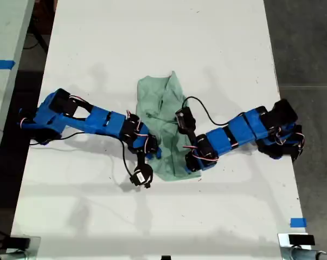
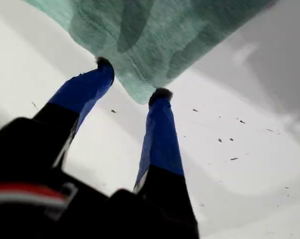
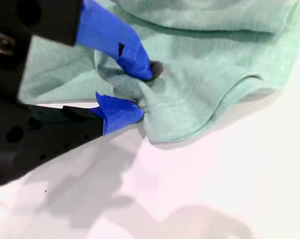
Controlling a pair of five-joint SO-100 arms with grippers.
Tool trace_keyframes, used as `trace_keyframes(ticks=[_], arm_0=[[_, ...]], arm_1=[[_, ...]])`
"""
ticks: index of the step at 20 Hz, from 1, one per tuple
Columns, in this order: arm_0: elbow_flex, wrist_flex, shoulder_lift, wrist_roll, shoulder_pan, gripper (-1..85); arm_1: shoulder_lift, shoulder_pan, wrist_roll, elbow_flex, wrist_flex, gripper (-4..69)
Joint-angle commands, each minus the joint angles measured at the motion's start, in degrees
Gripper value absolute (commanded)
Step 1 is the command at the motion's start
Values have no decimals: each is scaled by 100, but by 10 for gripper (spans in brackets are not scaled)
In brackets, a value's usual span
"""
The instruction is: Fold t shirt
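White table (image 1: 152, 43), rumpled t shirt (image 1: 166, 127)

Bright even light, soft shadows; wrist views blur close up

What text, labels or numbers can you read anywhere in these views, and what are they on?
None readable.
The t shirt shows no print or tag in any view.
My first gripper and my second gripper carry no legible marking; a red stripe on the first gripper's body has no letters.
Blue tape pieces on the table are blank.
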Motion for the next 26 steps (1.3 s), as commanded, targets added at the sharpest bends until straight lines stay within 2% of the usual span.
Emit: trace_keyframes(ticks=[1, 3, 6, 9, 10, 11, 12, 13, 16, 21, 24, 26], arm_0=[[-369, -176, 44, 35, -79, 101], [-369, -246, -79, 149, -18, 159], [-369, -378, -211, 272, 97, 181], [-343, -387, -325, 237, 105, 172], [-343, -396, -352, 237, 114, 160], [-343, -413, -360, 246, 123, 114], [-343, -422, -360, 193, 141, -2], [-343, -448, -343, 211, 149, -2], [-343, -448, -141, 229, 176, -3], [-343, -580, 1072, 369, 149, -3], [-149, -527, 1925, 457, -167, -3], [281, -396, 2522, 510, -510, -3]], arm_1=[[123, 35, 114, -123, -123, 208], [132, 97, 158, 105, -202, 233], [272, 185, 264, 677, -580, 252], [686, 255, 422, 1696, -1354, 194], [817, 281, 448, 2021, -1644, 166], [905, 290, 475, 2241, -1837, 121], [940, 290, 483, 2320, -1934, 46], [940, 290, 475, 2320, -1960, -8], [976, 308, 299, 2215, -2013, -8], [1011, 457, -545, 316, -1477, -7], [1072, 1011, -1134, -598, -1090, -7], [1283, 1556, -1608, -633, -1063, -8]])
